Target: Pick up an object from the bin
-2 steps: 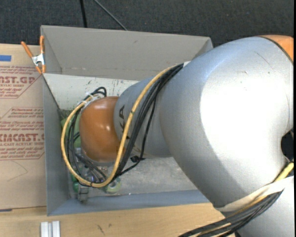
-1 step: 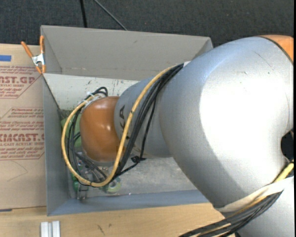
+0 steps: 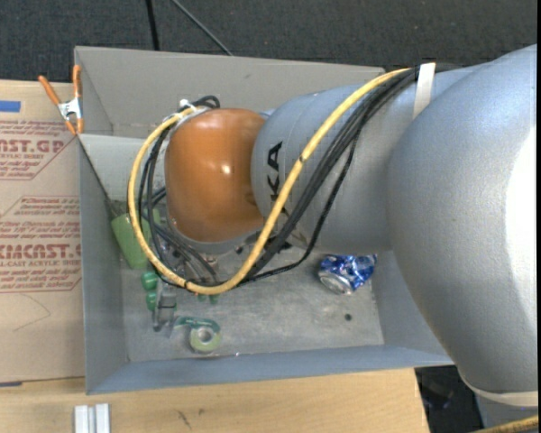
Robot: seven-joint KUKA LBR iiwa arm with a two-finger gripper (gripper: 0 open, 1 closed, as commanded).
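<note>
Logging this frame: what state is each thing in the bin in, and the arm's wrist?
Blue and white can: crushed, on its side on the bin floor.
Light green oblong piece: lying by the left wall, partly behind cables.
Small dark green piece: lying just below it.
Pale green ring: flat near the front wall.
Orange wrist cover: down inside the bin's left half.

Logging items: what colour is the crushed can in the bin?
The crushed can is blue and white, best in the camera view.
</note>
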